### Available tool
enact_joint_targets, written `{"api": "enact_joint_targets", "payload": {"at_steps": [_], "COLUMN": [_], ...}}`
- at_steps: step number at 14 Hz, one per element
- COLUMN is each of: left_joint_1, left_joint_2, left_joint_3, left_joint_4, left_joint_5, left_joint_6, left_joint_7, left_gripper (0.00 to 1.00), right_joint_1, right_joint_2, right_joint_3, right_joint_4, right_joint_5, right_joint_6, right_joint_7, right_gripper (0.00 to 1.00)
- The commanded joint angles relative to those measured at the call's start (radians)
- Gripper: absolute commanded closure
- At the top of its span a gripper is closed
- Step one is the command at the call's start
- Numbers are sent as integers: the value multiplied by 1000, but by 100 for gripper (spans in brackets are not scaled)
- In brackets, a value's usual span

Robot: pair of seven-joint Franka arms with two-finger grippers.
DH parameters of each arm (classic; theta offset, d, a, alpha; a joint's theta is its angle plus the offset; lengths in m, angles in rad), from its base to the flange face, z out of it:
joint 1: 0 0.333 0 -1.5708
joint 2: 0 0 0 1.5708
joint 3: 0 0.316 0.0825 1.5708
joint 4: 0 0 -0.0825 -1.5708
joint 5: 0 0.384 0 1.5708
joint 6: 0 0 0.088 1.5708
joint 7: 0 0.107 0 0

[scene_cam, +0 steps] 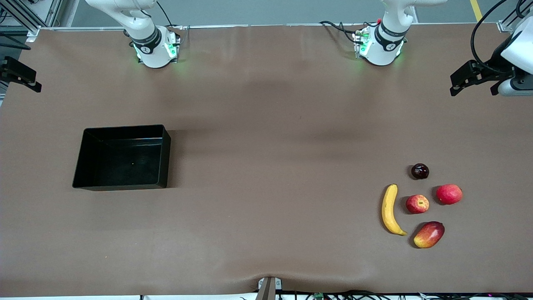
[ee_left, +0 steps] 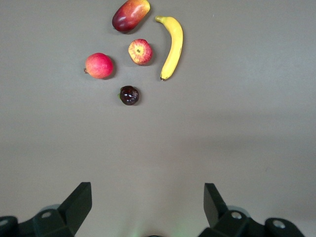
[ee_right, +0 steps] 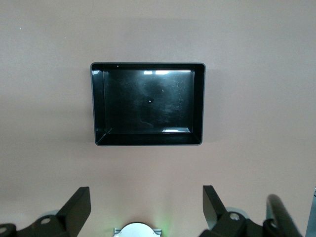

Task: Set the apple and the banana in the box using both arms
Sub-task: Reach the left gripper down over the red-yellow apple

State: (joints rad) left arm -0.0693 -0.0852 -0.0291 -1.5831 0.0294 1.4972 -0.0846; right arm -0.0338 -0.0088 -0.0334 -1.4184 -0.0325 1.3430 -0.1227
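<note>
The apple (scene_cam: 417, 203) lies among a cluster of fruit toward the left arm's end of the table, with the yellow banana (scene_cam: 389, 209) beside it. Both show in the left wrist view, apple (ee_left: 140, 51) and banana (ee_left: 172, 45). The black box (scene_cam: 165, 155) stands empty toward the right arm's end and shows in the right wrist view (ee_right: 198, 103). My left gripper (scene_cam: 460, 81) is raised high and open (ee_left: 148, 202), apart from the fruit. My right gripper (scene_cam: 21, 75) is raised high and open (ee_right: 146, 205), apart from the box.
A red-yellow mango (scene_cam: 429, 234) lies nearer the front camera than the apple. A pinkish-red round fruit (scene_cam: 449, 194) lies beside the apple. A dark plum (scene_cam: 420, 171) lies farther from the camera. Brown table cover spans between box and fruit.
</note>
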Motion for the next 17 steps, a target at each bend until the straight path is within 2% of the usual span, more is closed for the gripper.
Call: {"api": "enact_joint_targets", "payload": {"at_steps": [1, 6, 10, 14, 15, 17], "left_joint_1": [-4, -1, 6, 6, 12, 63], "left_joint_2": [4, 31, 171, 310, 340, 384], "left_joint_3": [1, 3, 11, 14, 14, 9], "left_joint_4": [8, 22, 54, 35, 26, -4], "left_joint_5": [-17, -5, -3, 15, 39, 46], "left_joint_6": [-23, -23, -9, 173, 220, 334], "left_joint_7": [11, 11, -1, -6, -7, -9], "left_gripper": [0, 0, 0, 0, 0, 0], "right_joint_1": [-11, -15, -28, -28, -34, -93], "right_joint_2": [10, 10, 39, 98, 137, 171], "right_joint_3": [7, 7, 7, 7, 6, 9], "right_joint_4": [21, 22, 30, 30, 29, 24], "right_joint_5": [19, 19, 11, 9, 3, 19], "right_joint_6": [-13, -12, -5, 25, 45, 59], "right_joint_7": [14, 12, 2, 0, -2, -64], "right_gripper": [0, 0, 0, 0, 0, 0]}}
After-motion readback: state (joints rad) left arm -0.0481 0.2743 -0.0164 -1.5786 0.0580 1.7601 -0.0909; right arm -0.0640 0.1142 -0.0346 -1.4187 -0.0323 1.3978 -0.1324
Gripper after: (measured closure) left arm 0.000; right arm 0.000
